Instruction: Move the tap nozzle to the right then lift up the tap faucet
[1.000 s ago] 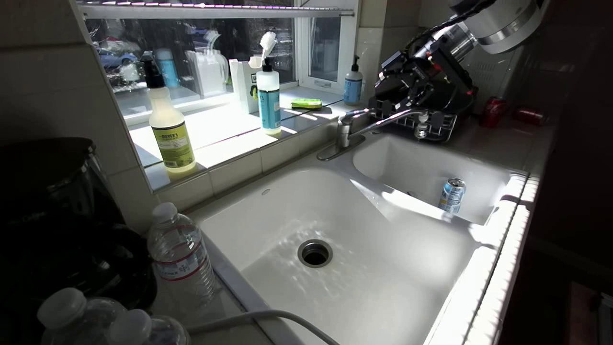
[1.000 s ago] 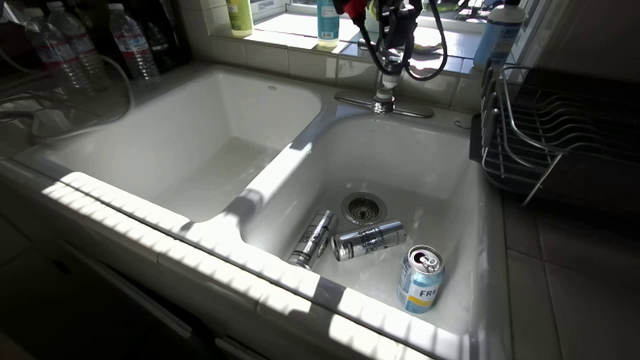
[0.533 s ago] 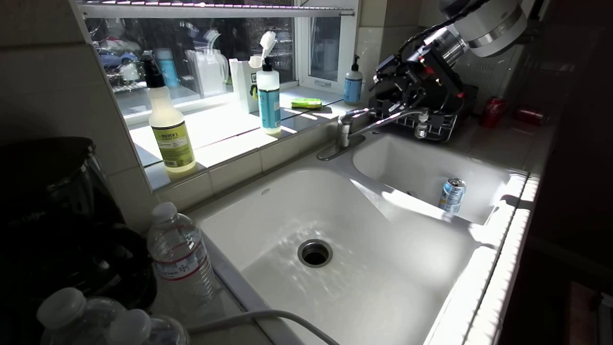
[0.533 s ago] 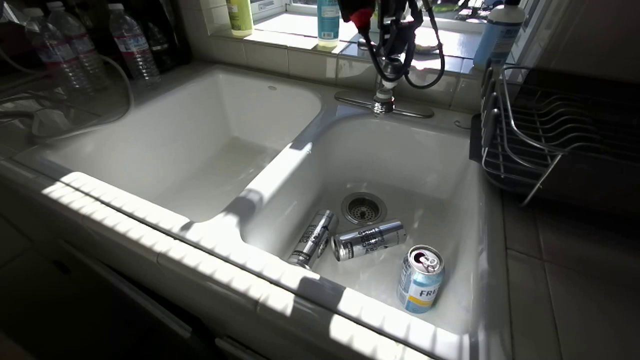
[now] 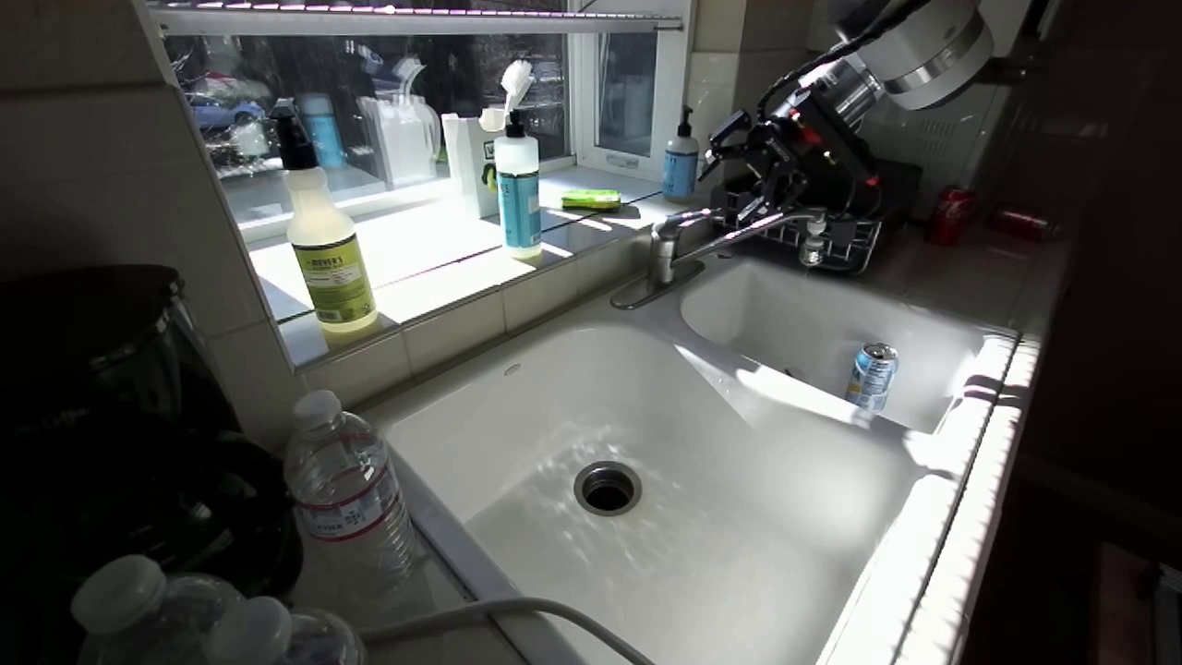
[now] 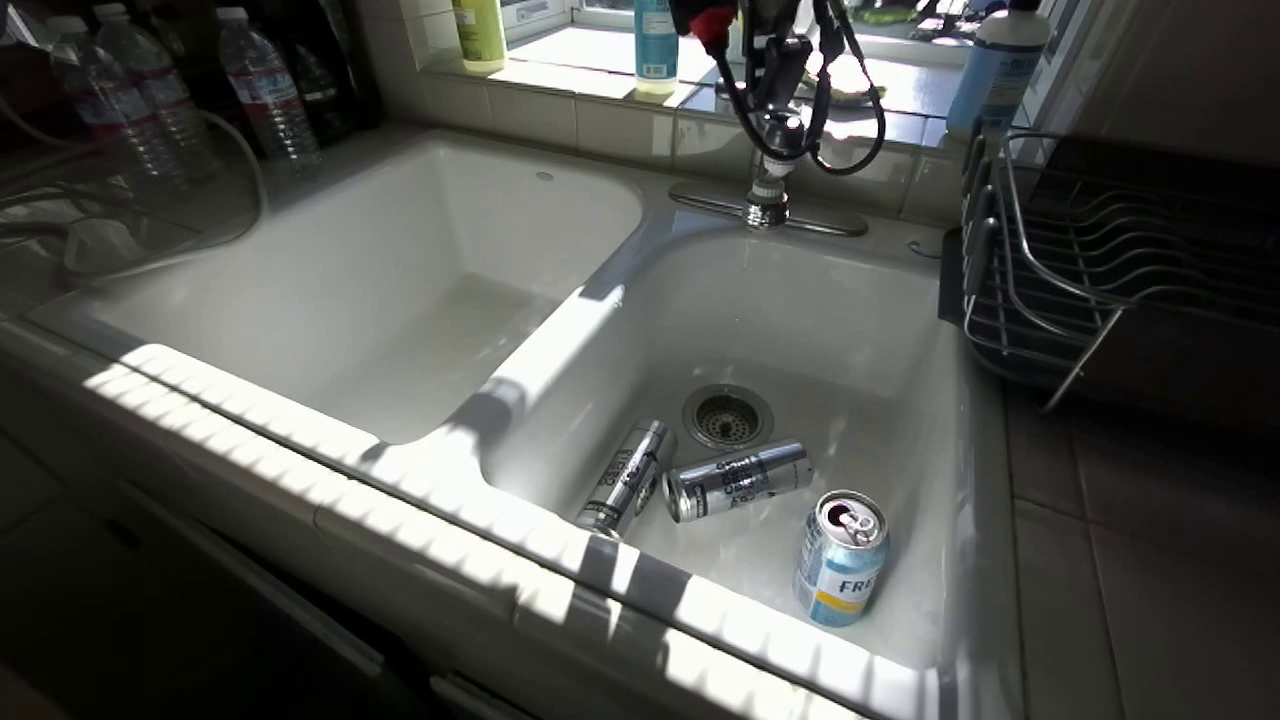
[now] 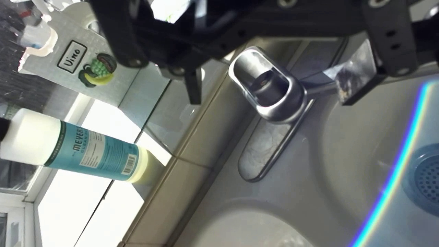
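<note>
White-framed window, sunlit tiled sill, shaded tiled wall, sun-striped pale counter edge

cans: 5 | water bottles: 3 | sill bottles: 3 | basins: 2 | drains: 2 | tap nozzle: 1

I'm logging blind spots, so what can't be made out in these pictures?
Spout: in the wrist view, the gripper covers part; contact can't be told.
Teal bottle: in the wrist view, the left edge cuts off its top.
Lever: in an exterior view, obscured by the gripper and cable.
Silver cans: in an exterior view, finer print too small.
Red cans: in an exterior view, labels lost in shadow.
</note>
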